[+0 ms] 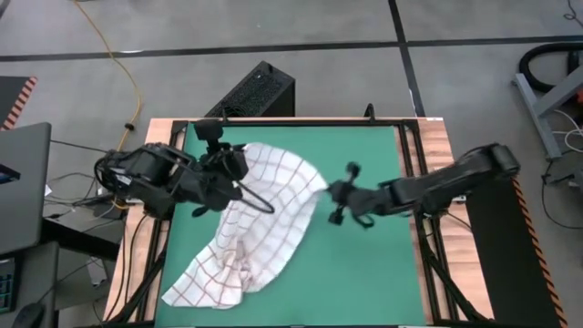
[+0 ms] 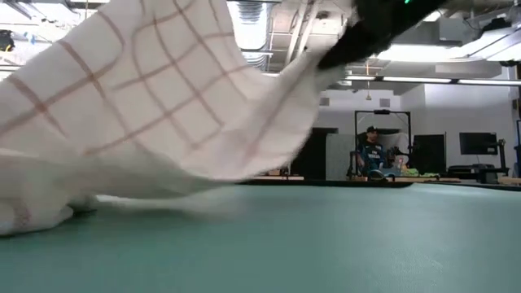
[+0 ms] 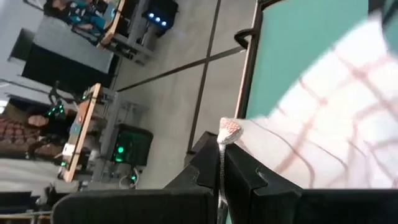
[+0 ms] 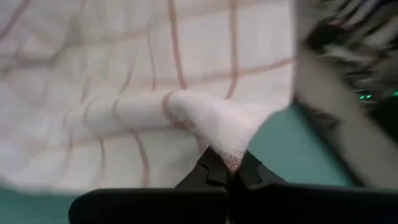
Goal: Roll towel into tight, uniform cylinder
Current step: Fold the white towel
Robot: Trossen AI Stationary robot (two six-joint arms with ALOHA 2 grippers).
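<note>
Checked towel pinched at two corners by both grippers above the green mat.

At the lower left of the high view, the towel's (image 1: 250, 228) soft, crumpled end is seen lying on the smooth green mat (image 1: 383, 264); the white cloth, crossed by a thin reddish grid, is drawn up toward frame centre. One woven corner is clamped between the closed dark fingers of the right gripper (image 1: 330, 190) at mid-frame; another edge is gripped by the shut left gripper (image 1: 239, 167) at upper left. Beyond the table, a seated person (image 2: 373, 151) is seen in the low view.
</note>
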